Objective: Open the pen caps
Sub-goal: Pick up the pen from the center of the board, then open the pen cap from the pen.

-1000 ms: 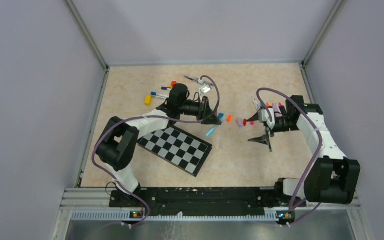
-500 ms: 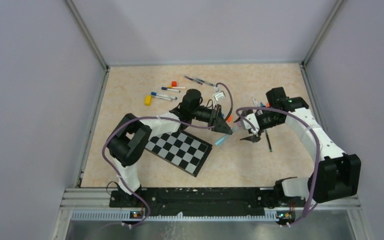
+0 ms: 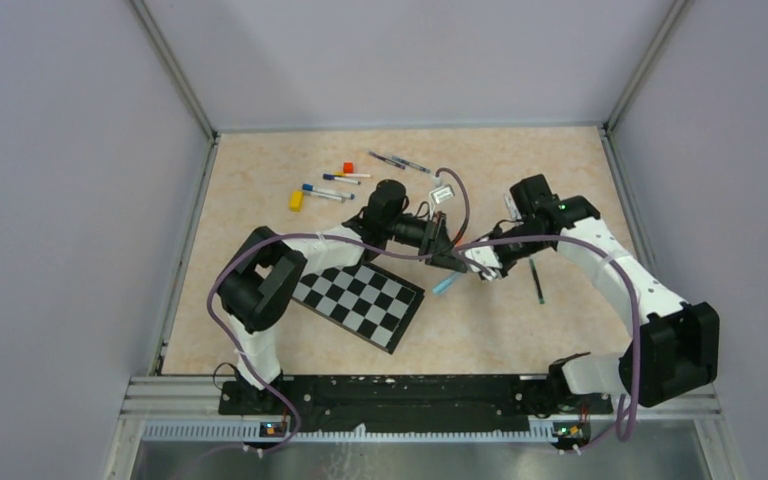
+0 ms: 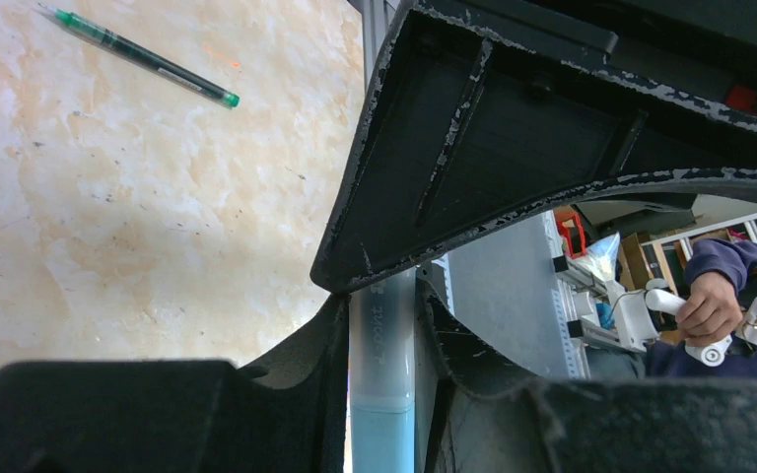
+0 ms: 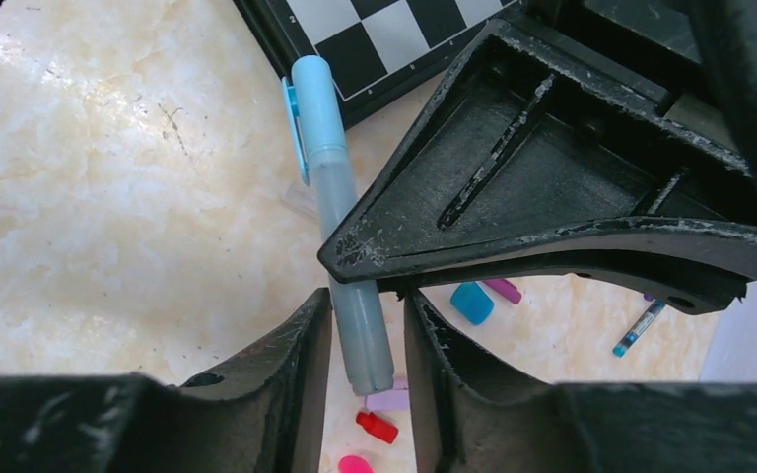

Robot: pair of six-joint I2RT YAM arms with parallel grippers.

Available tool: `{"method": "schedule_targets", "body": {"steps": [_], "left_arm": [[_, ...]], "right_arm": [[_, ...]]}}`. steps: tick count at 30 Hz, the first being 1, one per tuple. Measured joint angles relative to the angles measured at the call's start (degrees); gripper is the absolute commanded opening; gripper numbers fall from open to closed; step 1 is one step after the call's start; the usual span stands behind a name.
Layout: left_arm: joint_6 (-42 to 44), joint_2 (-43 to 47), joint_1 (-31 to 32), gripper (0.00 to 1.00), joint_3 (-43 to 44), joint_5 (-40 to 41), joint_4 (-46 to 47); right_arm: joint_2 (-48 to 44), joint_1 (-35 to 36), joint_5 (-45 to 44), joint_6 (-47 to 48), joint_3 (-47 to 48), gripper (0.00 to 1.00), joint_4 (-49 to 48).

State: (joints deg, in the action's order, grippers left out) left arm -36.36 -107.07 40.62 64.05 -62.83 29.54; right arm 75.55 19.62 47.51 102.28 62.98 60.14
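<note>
A light-blue pen (image 5: 340, 246) hangs in the air between both grippers. Its light-blue pen cap (image 5: 315, 99) with a clip points toward the checkerboard. My left gripper (image 4: 384, 365) is shut on the pen where the frosted barrel meets the blue part. In the right wrist view my right gripper (image 5: 367, 345) has its fingers closed narrowly round the pen's grey back end. From above, the two grippers meet tip to tip at the pen (image 3: 445, 285). Loose caps lie on the table below: blue (image 5: 471, 302), purple (image 5: 503, 290), lilac (image 5: 386, 399), red (image 5: 377, 427) and pink (image 5: 355, 463).
A checkerboard (image 3: 355, 298) lies front left of the grippers. A yellow block (image 3: 295, 200), an orange-red cube (image 3: 348, 168) and several pens (image 3: 330, 190) lie at the back left. A dark pen (image 3: 536, 280) lies under the right arm.
My right gripper swung left to the pen held by the left gripper, and its jaws narrowed round the pen's end. The left gripper carried the pen a little to the right.
</note>
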Motion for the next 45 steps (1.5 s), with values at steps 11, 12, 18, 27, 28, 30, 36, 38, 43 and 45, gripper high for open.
{"method": "schedule_targets", "body": {"steps": [11,12,18,27,28,30,36,38,43,45], "left_arm": [[-0.70,-0.22,0.15,0.41,-0.22,0.76,-0.68],[-0.39,0.07,0.17,0.44,-0.57,1.18,-0.66],[3.43,8.07,0.37,0.67,-5.14,8.59,-0.39],[5.49,25.70,-1.07,0.99,-19.08,21.07,13.75],[4.15,25.88,-1.64,0.99,-20.48,21.51,16.20],[-0.96,25.24,-3.69,0.99,-23.89,22.27,22.93],[-16.92,17.66,-10.03,0.99,-31.93,23.06,44.70],[-17.90,17.59,-10.16,0.99,-32.50,23.26,45.44],[-10.95,23.34,-7.50,0.99,-30.58,25.33,34.25],[-7.91,25.33,-6.36,0.99,-28.57,26.38,29.18]], "right_arm": [[-1.07,0.42,-1.18,0.63,-2.14,0.00,-1.03],[-1.42,0.42,-1.16,0.57,-2.56,0.00,-1.20],[-4.98,0.59,0.59,-2.99,-7.82,0.00,-0.57],[-11.13,-6.97,10.86,-21.24,-12.66,0.00,-3.72],[-11.47,-7.78,11.82,-22.99,-13.00,0.00,-4.33],[-12.48,-9.70,14.36,-29.07,-14.64,0.00,-7.04],[-13.79,-13.81,21.68,-50.99,-22.23,0.00,-20.15],[-13.57,-14.62,23.34,-57.53,-24.11,0.00,-24.37],[-12.46,-15.76,29.29,-76.30,-27.45,0.00,-39.58],[-11.96,-16.09,31.28,-84.56,-29.31,0.00,-47.60]]}}
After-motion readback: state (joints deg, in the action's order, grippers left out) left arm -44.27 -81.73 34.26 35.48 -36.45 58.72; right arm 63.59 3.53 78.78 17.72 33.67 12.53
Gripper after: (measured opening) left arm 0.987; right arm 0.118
